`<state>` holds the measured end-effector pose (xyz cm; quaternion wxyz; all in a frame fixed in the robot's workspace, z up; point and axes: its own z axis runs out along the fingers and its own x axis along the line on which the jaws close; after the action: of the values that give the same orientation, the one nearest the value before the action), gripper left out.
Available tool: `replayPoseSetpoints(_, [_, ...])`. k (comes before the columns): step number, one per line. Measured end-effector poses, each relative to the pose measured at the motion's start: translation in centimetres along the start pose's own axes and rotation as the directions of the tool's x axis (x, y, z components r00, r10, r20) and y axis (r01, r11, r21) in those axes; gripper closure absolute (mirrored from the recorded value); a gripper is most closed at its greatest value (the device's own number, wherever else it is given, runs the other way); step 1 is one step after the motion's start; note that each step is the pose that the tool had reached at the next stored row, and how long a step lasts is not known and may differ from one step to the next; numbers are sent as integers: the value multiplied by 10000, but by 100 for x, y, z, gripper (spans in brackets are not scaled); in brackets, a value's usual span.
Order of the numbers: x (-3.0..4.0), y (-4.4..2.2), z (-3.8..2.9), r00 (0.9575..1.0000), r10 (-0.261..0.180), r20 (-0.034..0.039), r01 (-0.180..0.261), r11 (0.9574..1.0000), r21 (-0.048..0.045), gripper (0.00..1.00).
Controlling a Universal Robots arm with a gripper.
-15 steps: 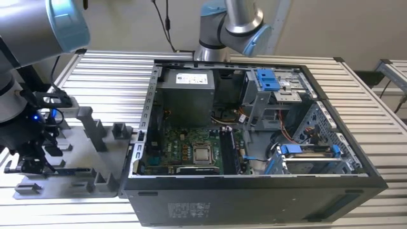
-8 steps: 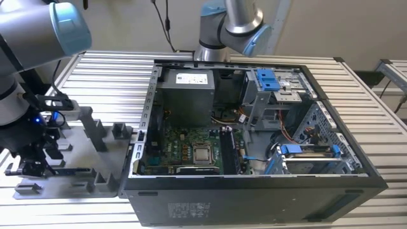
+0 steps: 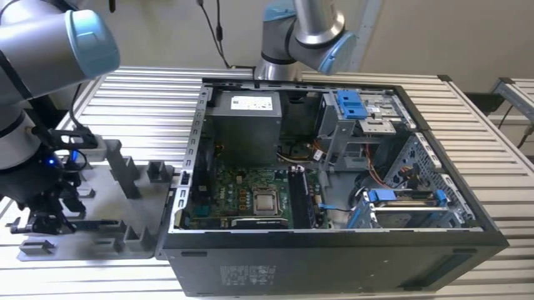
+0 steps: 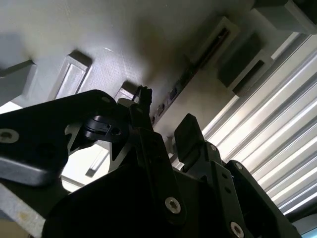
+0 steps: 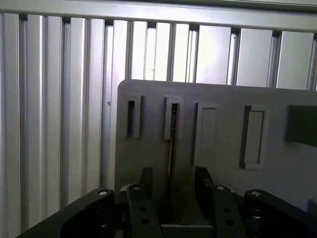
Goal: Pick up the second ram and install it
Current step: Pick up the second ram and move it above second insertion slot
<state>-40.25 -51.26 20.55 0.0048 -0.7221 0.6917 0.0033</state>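
Second ram (image 5: 171, 141), a long, narrow, dark circuit stick, stands on its thin edge on the flat grey plastic holder plate (image 5: 218, 106). Its far end is tucked into a raised grey slotted block (image 5: 172, 106). In the first wrist view its long axis runs from that block straight back toward my wrist, in line with the gap of my black two-fingered gripper (image 5: 173, 186). My fingers (image 5: 146, 181) are part open, one on each side of the stick's near end. I see a gap on both sides, so I judge that I grip nothing yet. The second wrist view shows a row of small chips along the stick's face.

The neighbouring slotted block (image 5: 131, 118) looks empty to me. In the exterior view the plate lies on the ribbed metal table (image 3: 142, 100), against the side of the open black computer case (image 3: 334, 262) at the exterior view's left. A green motherboard (image 3: 250, 187) lies on the floor of that case.
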Motion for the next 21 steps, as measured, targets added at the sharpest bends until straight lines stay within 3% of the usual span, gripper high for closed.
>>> replayPoseSetpoints(10, [0, 17, 68, 10000, -1, -45, 1, 10000, 20, 52])
replayPoseSetpoints(21, [0, 41, 104, 10000, -1, -47, 2, 10000, 23, 52])
